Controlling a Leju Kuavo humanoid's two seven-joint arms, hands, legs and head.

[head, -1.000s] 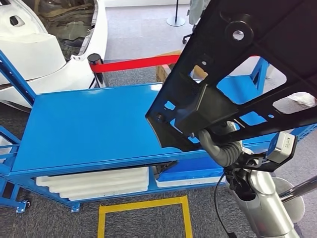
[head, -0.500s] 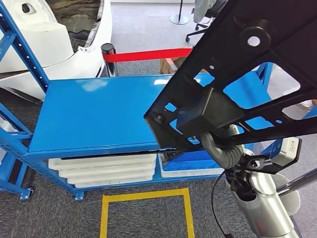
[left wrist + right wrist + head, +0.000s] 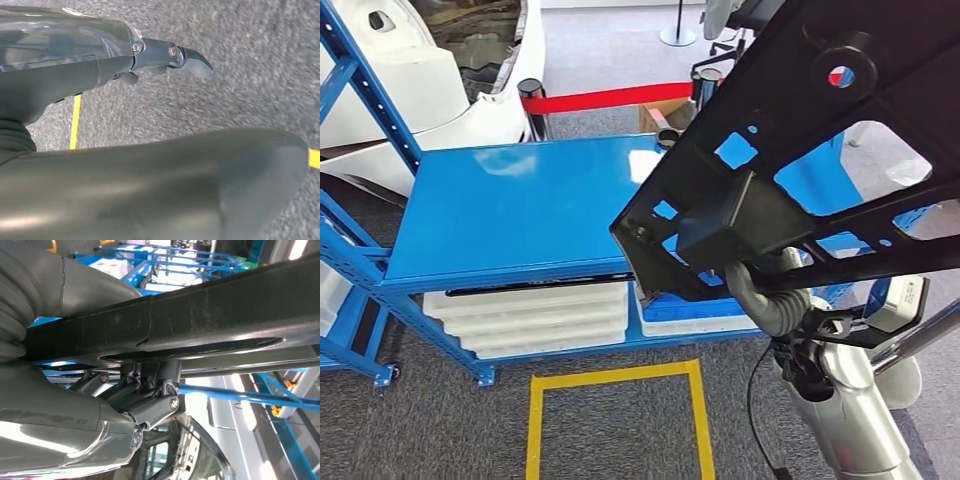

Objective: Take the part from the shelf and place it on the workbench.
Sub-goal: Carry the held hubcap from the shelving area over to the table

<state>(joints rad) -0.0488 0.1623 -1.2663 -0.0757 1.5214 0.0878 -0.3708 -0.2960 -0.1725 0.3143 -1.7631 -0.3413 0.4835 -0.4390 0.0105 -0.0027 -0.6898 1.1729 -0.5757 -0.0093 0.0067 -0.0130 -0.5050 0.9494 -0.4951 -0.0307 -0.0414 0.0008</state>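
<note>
A large black frame-like part [image 3: 803, 150] with several cut-outs fills the upper right of the head view, held up over the right end of the blue workbench [image 3: 516, 210]. My right hand [image 3: 764, 298] grips it from underneath. In the right wrist view its dark fingers [image 3: 151, 407] curl around a black bar of the part [image 3: 211, 315]. My left hand [image 3: 94, 70] hangs over grey carpet with straight fingers and nothing in it.
White trays [image 3: 539, 320] lie on the shelf under the bench top. A yellow taped square [image 3: 614, 375] marks the carpet in front. Behind stand a red belt barrier [image 3: 607, 97] and a white car body [image 3: 410, 90]; blue uprights [image 3: 365, 95] rise at the bench's left end.
The whole picture has shifted, so my view has moved: the bench now sits further right and its left uprights show. The part stays in my right hand.
</note>
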